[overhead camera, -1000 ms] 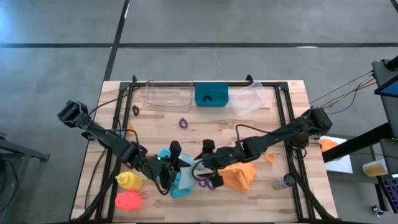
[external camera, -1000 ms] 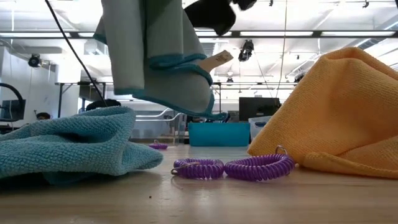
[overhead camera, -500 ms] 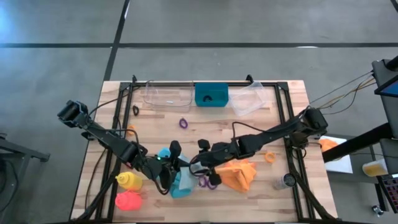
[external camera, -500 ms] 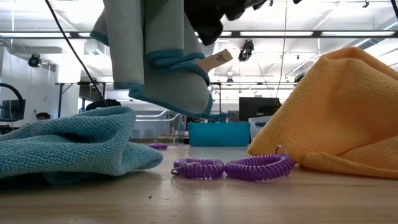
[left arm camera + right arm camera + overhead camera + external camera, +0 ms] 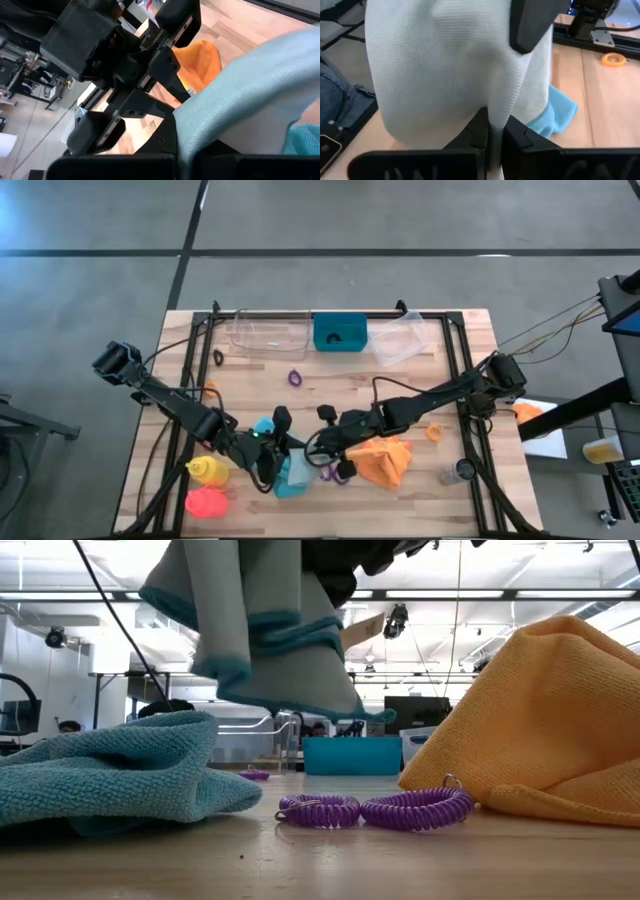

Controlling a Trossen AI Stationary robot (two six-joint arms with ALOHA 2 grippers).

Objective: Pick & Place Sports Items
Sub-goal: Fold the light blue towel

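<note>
Pale blue cloth (image 5: 265, 635) hangs above table; teal cloth (image 5: 100, 775), 2 purple rings (image 5: 375, 810), orange cloth (image 5: 545, 725) lie below.

High view looks straight down; low view sits level at tabletop; both share the purple rings (image 5: 375, 810); wrist views press close.

You have the bin (image 5: 340, 332) at the table's (image 5: 450, 390) far edge, between two trays (image 5: 268, 333) (image 5: 399, 340). Nearer you, a ring (image 5: 295, 378) lies alone mid-table. The two grippers (image 5: 285, 443) (image 5: 312, 446) meet near the front, both holding one cloth (image 5: 265, 635) up off the wood. Below it, a second cloth (image 5: 110, 775) lies to the left, a third (image 5: 545, 725) to the right, and two rings (image 5: 375, 810) rest between them. Two bottles (image 5: 207, 485) sit at the front left, another ring (image 5: 433, 432) to the right.
</note>
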